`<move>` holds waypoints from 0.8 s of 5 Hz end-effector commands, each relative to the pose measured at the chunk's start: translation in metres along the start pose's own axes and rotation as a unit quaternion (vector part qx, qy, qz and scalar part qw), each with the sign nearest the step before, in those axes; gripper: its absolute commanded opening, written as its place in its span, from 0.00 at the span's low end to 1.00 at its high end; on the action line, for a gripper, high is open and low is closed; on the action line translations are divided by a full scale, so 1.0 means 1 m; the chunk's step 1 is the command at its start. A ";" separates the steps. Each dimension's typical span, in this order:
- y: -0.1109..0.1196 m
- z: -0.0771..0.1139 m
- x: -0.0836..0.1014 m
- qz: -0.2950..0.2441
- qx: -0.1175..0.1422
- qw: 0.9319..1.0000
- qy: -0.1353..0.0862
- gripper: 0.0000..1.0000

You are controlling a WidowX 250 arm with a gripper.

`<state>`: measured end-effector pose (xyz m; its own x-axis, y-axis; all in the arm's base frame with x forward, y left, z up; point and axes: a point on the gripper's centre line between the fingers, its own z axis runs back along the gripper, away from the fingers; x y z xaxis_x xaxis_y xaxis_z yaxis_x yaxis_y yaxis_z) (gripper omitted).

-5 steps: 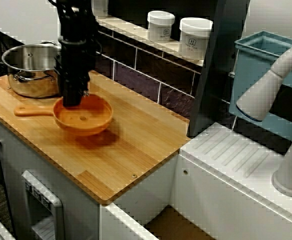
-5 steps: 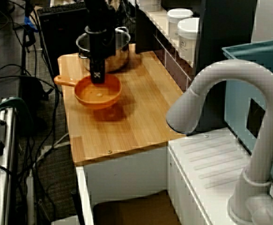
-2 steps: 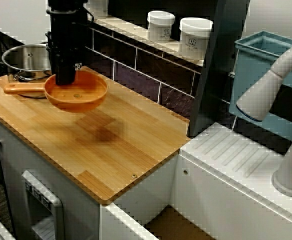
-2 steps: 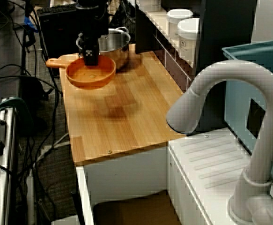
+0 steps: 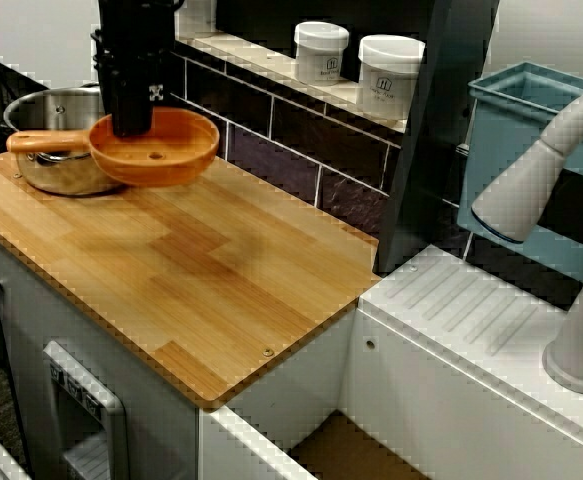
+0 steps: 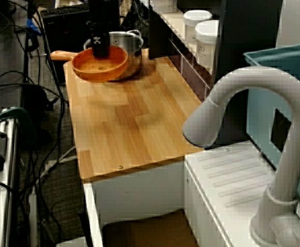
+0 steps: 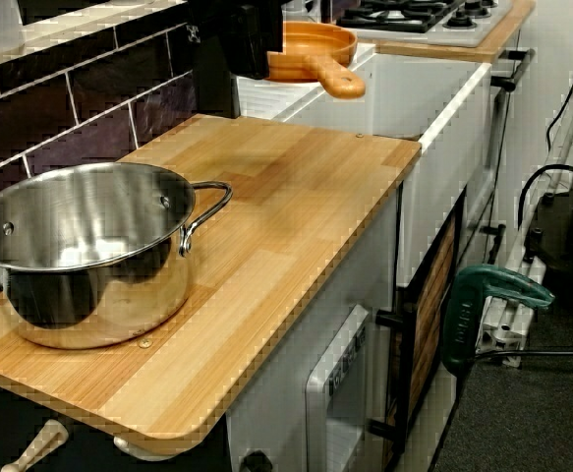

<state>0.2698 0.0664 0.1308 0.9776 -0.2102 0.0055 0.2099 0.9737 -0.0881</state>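
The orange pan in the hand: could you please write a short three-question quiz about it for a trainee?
1. True or false: the orange pan hangs clear of the wooden counter.
2. Where does the hand grip the pan? A) at the far end of the handle B) at the rim of the bowl C) nowhere, it is open above the pan
3. In the view from the side, what lies inside the steel pot?
Key: 1 true; 2 B; 3 nothing, the pot is empty.
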 end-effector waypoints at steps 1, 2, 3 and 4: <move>0.010 0.032 0.007 -0.005 0.008 0.999 -0.037 0.00; 0.012 0.041 0.009 -0.006 0.004 0.999 -0.042 0.00; 0.015 0.055 0.011 -0.004 -0.001 0.999 -0.050 0.00; 0.018 0.060 0.012 -0.003 -0.003 0.999 -0.054 0.00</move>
<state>0.2845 0.0796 0.1832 0.9779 -0.1973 0.0690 0.2045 0.9712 -0.1222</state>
